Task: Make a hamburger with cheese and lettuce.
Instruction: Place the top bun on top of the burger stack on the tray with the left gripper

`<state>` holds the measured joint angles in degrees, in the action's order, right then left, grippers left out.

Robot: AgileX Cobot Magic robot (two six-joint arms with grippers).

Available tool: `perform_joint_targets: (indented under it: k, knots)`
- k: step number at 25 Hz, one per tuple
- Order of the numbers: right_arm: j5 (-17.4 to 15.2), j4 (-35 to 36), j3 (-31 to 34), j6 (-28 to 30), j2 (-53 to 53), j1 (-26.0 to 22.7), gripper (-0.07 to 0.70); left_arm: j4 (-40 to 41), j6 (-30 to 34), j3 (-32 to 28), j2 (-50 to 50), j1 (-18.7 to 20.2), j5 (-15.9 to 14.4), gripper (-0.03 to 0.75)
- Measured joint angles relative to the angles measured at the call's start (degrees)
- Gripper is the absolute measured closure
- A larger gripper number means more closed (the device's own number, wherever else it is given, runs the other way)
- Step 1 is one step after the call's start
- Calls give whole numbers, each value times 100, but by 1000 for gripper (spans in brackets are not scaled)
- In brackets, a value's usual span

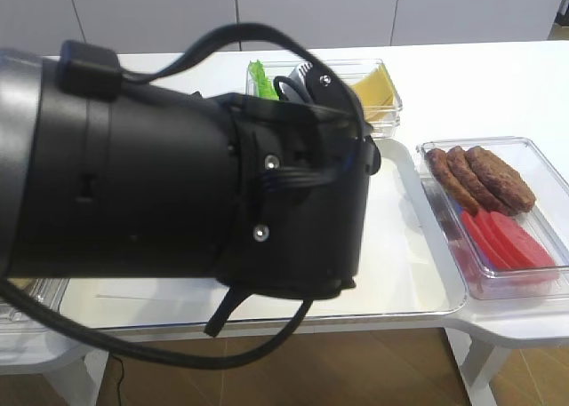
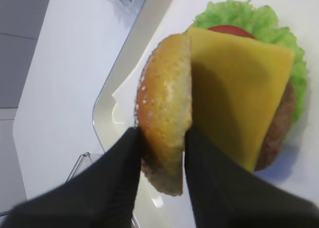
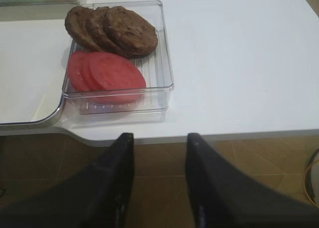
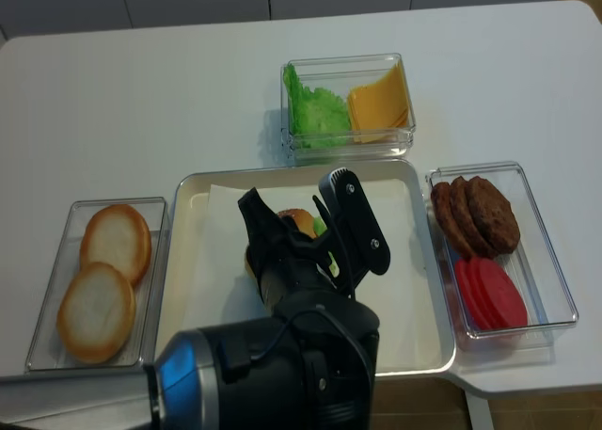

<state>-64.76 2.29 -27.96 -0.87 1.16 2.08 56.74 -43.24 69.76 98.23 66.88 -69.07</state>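
White table (image 4: 141, 91) | left gripper (image 2: 162, 148) clamps bun top (image 2: 167, 108) | no legible text

The left arm (image 4: 282, 355) blocks the tray (image 4: 414, 345), crowded by 3 bins.

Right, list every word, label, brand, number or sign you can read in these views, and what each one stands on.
None: no view shows any readable text.
The clear container of patties and tomato slices is unmarked.
The sesame bun top in the left end effector bears no print, nor does the cheese on the hamburger.
The black arm housing shows only screws.
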Motion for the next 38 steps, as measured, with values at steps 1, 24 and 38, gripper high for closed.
perform_joint_targets:
  k: [1, 24, 38]
  knots:
    - [0, 0, 0, 0, 0, 0, 365, -9, 0, 0, 0, 8, 0, 494]
    - [0, 0, 0, 0, 0, 0, 395, -9, 0, 0, 0, 8, 432, 494]
    - [0, 0, 0, 0, 0, 0, 400, -103, 0, 0, 0, 8, 526, 466]
